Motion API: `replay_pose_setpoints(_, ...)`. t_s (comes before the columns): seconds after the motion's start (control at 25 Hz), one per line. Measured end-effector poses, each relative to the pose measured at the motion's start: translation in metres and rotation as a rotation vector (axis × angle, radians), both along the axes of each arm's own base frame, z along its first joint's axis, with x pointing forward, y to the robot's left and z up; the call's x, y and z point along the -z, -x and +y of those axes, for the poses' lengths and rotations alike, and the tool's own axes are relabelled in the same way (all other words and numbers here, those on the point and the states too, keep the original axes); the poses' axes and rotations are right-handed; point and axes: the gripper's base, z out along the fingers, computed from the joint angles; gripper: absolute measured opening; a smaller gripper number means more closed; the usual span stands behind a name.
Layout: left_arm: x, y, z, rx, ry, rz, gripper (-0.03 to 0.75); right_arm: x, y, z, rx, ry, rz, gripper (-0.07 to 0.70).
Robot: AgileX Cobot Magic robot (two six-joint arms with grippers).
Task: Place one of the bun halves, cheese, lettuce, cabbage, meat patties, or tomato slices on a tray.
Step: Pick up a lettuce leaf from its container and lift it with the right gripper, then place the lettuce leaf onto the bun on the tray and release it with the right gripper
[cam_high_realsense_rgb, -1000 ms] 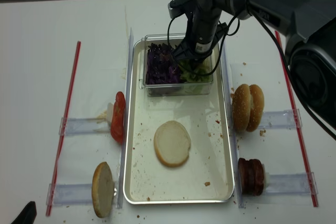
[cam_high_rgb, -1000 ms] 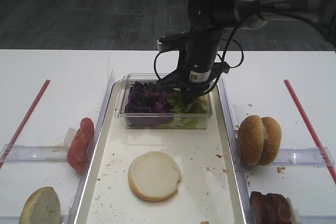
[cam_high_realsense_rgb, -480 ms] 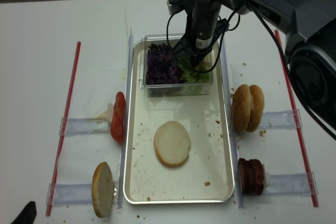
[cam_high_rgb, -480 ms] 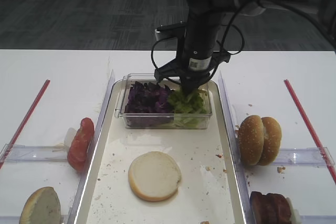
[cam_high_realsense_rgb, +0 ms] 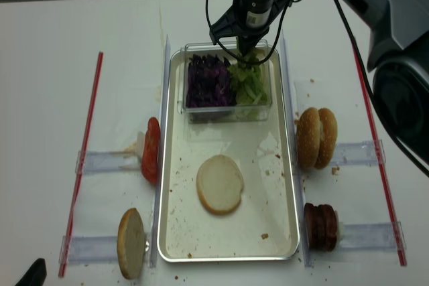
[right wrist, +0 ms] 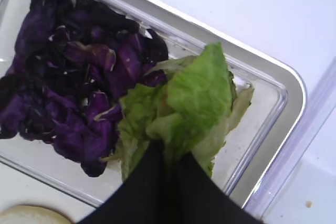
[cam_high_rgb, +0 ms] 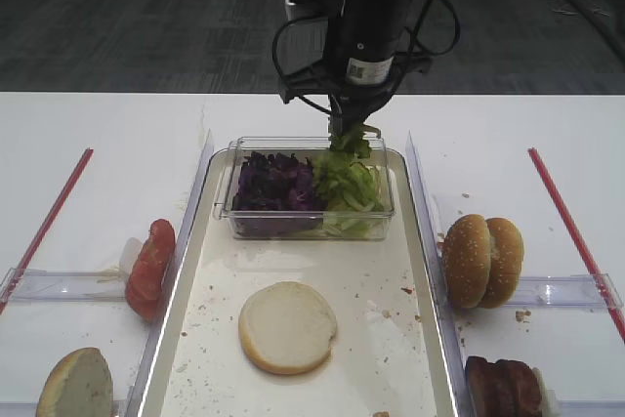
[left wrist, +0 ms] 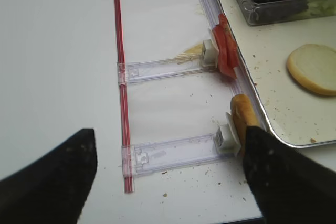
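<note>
My right gripper (right wrist: 169,149) is shut on a light green lettuce leaf (right wrist: 195,90), which hangs from it (cam_high_rgb: 350,141) above the clear box. More lettuce (cam_high_rgb: 347,187) and purple cabbage (cam_high_rgb: 273,183) fill that box at the far end of the metal tray (cam_high_rgb: 191,271). A bun half (cam_high_rgb: 287,326) lies cut face up on the tray floor. Left of the tray are tomato slices (cam_high_rgb: 148,261) and a bun half (cam_high_rgb: 76,385); to its right stand bun halves (cam_high_rgb: 482,261) and meat patties (cam_high_rgb: 503,386). My left gripper (left wrist: 168,182) is open over bare table. Cheese is out of view.
The clear plastic box (cam_high_realsense_rgb: 226,113) sits inside the tray's far end. Clear plastic holders (left wrist: 173,153) and red strips (left wrist: 122,93) lie on the white table on both sides of the tray. Crumbs speckle the tray floor.
My right gripper has risen out of the clear box, carrying a lettuce leaf up with it. A second ago its fingers were down in the lettuce.
</note>
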Motion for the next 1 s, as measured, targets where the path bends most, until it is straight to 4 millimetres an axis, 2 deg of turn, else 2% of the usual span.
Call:
replay_pose_setpoints(0.24,0.000,0.000,0.000,0.000,0.000,0.000,0.562,-0.028,0.010,0.001,0.023,-0.034,-0.037,0.071)
replay_pose_setpoints(0.72,0.000,0.000,0.000,0.000,0.000,0.000,0.562,-0.033,0.026,0.024,-0.022,-0.044,-0.037,0.071)
replay_pose_setpoints(1.0,0.000,0.000,0.000,0.000,0.000,0.000,0.562,-0.063,0.040,0.027,-0.030,-0.082,-0.090,0.071)
